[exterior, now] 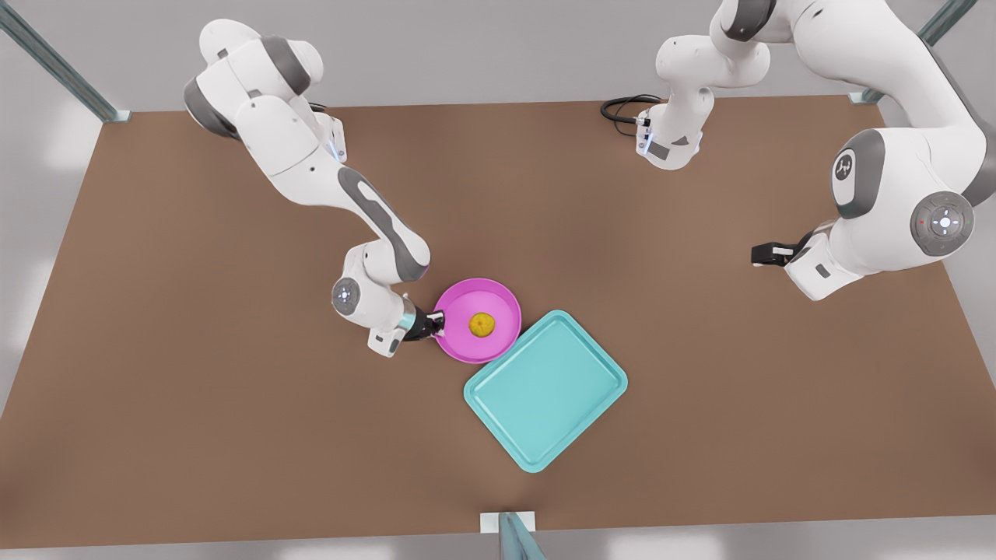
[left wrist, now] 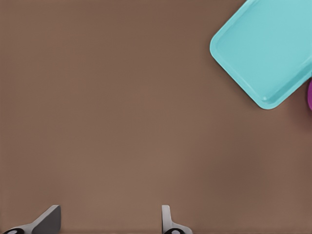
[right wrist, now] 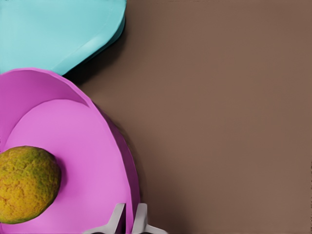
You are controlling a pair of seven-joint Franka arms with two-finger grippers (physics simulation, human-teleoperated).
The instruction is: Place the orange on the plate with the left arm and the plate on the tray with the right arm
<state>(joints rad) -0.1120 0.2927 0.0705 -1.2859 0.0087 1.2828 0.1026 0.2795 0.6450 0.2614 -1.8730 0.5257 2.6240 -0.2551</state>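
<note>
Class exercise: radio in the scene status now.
Right gripper shut on plate rim. Left gripper open, waiting aside. Orange on plate; tray adjacent.

Brown tabletop (exterior: 194,350), grey floor around, metal frame posts (exterior: 62,66) at corners.

The right gripper (right wrist: 128,214) pinches the raised rim of the magenta-pink plate (right wrist: 73,141), one light-grey finger (right wrist: 116,217) inside the rim and the other outside, the two nearly together with the rim between them. The orange (right wrist: 24,183), yellow-orange with greenish mottling, sits on the plate's lighter pink inside, apart from the fingers. Beyond the plate, a rounded corner of the teal tray (right wrist: 58,29) lies just beside its far rim. Brown tabletop (right wrist: 224,122) spreads out beside them.
</note>
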